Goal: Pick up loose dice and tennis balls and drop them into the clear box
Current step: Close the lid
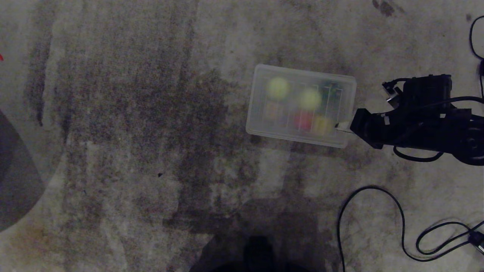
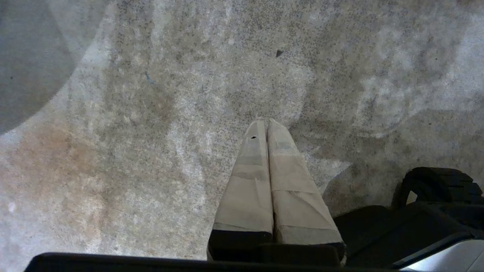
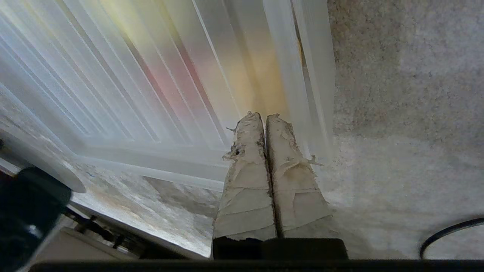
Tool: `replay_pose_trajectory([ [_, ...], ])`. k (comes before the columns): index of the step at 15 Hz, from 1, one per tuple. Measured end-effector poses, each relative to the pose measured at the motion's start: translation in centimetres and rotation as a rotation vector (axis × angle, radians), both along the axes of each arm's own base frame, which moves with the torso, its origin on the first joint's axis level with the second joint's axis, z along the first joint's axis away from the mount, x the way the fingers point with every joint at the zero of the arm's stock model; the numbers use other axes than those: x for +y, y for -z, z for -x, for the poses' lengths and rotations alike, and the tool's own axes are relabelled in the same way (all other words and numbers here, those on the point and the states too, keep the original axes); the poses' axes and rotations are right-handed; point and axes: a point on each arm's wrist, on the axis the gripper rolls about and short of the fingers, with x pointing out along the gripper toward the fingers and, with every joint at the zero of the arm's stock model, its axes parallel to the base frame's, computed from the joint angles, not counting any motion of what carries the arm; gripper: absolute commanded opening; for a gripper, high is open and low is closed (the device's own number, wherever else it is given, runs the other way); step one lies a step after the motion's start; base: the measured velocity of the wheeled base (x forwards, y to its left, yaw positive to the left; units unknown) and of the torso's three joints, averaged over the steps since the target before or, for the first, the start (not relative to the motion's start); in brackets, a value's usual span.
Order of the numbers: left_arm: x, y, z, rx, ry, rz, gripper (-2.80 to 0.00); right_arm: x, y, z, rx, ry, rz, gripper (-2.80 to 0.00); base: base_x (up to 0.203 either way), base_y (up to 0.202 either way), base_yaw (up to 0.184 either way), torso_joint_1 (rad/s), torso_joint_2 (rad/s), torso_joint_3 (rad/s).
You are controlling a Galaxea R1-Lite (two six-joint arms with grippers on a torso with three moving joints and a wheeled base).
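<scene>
So, in the head view you see the clear box (image 1: 351, 85) at upper right, lidded, two tennis balls (image 1: 278, 88) and the dice (image 1: 303, 120) inside; nothing lies loose. The left gripper (image 2: 267, 124) is pinched together, empty. The right gripper (image 3: 263, 118), closed and empty, touches the ribbed lid (image 3: 124, 75).

place: indoor room | evidence: stained concrete (image 1: 151, 124) - loose cables (image 1: 378, 211)

You see a dim, grainy head view. A dark shadow (image 1: 261, 245) lies on the floor (image 1: 132, 132) at the bottom. The box (image 1: 300, 105) looks blurry. Both wrist views are brighter, and the ribbed lid (image 3: 151, 75) close up is smeared and soft.
</scene>
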Motion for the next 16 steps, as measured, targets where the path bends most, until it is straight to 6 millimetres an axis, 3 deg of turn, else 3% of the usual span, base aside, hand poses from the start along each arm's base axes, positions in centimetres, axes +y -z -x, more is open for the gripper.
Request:
replay_pose_trajectory([
  [9,0.0,0.0,0.0,0.000,-0.001,0.000,-2.80,-2.1,-0.1,0.1,-0.051,0.023,0.141,-2.80,0.000,0.000,0.000,0.000,0.00,0.000],
  [16,0.0,0.0,0.0,0.000,-0.001,0.000,-2.80,-2.2,-0.5,-0.1,-0.068,0.032,0.121,-2.80,0.000,0.000,0.000,0.000,0.00,0.000],
])
